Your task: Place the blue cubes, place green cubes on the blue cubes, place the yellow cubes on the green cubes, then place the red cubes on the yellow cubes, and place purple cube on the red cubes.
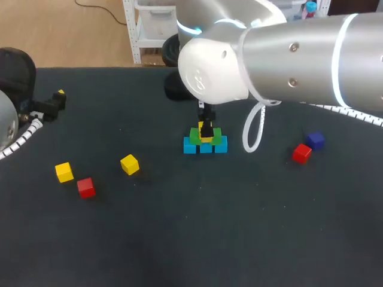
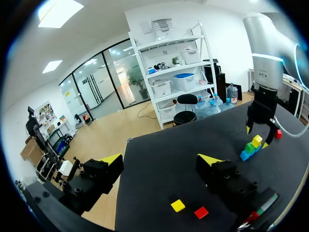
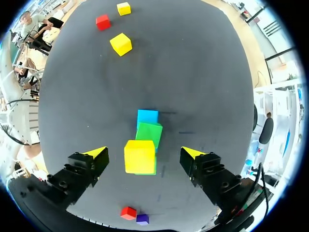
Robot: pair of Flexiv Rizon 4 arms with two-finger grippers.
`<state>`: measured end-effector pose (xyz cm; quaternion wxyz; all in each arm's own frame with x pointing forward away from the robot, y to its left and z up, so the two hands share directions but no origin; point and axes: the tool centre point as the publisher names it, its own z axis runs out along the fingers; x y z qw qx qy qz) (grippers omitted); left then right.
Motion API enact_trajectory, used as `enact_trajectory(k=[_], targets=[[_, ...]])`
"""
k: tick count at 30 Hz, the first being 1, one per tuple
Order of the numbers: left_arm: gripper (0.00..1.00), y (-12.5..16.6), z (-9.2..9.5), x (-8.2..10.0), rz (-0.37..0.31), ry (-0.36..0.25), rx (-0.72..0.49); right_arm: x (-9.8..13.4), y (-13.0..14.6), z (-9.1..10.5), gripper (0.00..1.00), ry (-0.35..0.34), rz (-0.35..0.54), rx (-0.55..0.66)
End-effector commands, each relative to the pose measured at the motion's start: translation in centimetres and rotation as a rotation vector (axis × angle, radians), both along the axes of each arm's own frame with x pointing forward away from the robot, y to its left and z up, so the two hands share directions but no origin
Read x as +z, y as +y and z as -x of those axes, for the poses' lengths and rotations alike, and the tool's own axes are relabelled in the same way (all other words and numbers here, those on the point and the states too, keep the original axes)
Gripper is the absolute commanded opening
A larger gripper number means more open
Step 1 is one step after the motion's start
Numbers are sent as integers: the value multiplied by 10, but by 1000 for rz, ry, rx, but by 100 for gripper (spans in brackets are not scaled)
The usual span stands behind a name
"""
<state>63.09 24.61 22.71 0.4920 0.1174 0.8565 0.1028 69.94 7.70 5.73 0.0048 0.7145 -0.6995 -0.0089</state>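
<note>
The right arm (image 1: 287,54) is brought in from the right side and reaches past the middle of the counter (image 1: 239,227). Its wrist is turned straight down, so the jaws hang vertically. These jaws are spread wide, with the yellow fingertips (image 3: 96,152) set far apart. The left arm (image 1: 12,128) is seen at the left edge. Its jaws are pointed across towards the right arm's jaws and are likewise spread wide, with nothing gripped between the yellow tips (image 2: 112,158).
</note>
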Motion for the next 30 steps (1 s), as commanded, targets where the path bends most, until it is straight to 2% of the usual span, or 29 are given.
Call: enact_trajectory(k=[1,10,16,21,23,25,27,30], targets=[[100,0,-1,0,1,2,-2,13,-7,-3,100,-16,-24,-21],[100,0,-1,0,1,2,-2,55,-22,-8,100,-60,-96,-119],[100,0,-1,0,1,2,-2,83,-12,18,100,-84,-150,-101],[100,0,-1,0,1,2,-2,95,-5,32,100,-105,-175,-72],[100,0,-1,0,1,2,-2,97,-9,34,100,-131,-172,-89],[100,0,-1,0,1,2,-2,102,-17,34,100,-143,-206,-127],[100,0,-1,0,1,2,-2,109,-29,33,100,-192,-227,-182],[100,0,-1,0,1,2,-2,116,-49,28,100,-227,-288,-281]])
